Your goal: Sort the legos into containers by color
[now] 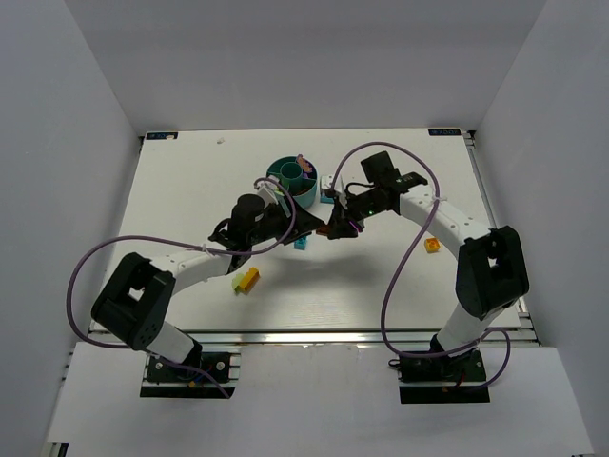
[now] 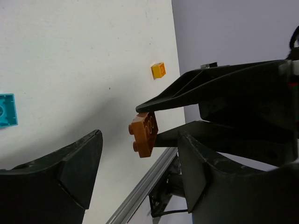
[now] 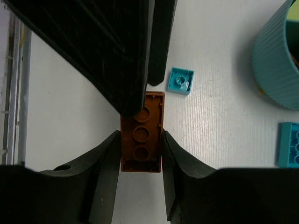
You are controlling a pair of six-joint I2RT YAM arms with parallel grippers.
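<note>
My right gripper [image 3: 141, 140] is shut on a dark orange brick [image 3: 142, 135] and holds it by its long sides above the table. In the left wrist view the brick [image 2: 144, 133] hangs between the wide-open fingers of my left gripper [image 2: 140, 142] without touching them. From above, both grippers meet just in front of the teal divided bowl [image 1: 282, 172], left [image 1: 303, 227] and right [image 1: 335, 228]. A small teal brick [image 3: 181, 80] lies on the table below. The bowl's wall [image 3: 275, 65] stands behind the grippers.
A teal brick [image 1: 328, 183] lies beside the bowl, also seen in the right wrist view [image 3: 289, 144]. A yellow-orange brick [image 1: 431, 245] lies at the right. A yellow brick [image 1: 249, 277] and a lime one [image 1: 237, 284] lie near the left arm. Cables loop over both arms.
</note>
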